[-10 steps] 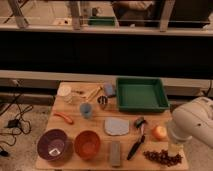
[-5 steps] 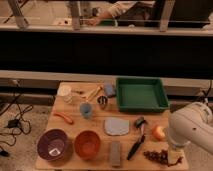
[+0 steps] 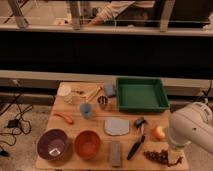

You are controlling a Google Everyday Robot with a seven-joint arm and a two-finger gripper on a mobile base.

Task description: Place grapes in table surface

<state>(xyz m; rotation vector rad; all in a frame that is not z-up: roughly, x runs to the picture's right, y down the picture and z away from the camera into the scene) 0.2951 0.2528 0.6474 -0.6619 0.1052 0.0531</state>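
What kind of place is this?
Probably an indoor robot test area: a wooden table surface laid with bowls, loose cables on the floor, a railing behind. The gripper is by the grapes, near right corner.

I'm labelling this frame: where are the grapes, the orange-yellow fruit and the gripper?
grapes (image 3: 159, 156), camera view, middle of the bunch.
orange-yellow fruit (image 3: 158, 132), camera view, centre of its round face.
gripper (image 3: 175, 150), camera view, its lower tip, by the bunch's right end.

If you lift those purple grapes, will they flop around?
Probably floppy: the grapes are many small berries in a long bunch. Single berries might drop off and roll on the table surface. The pincer hangs by the bunch's right end.
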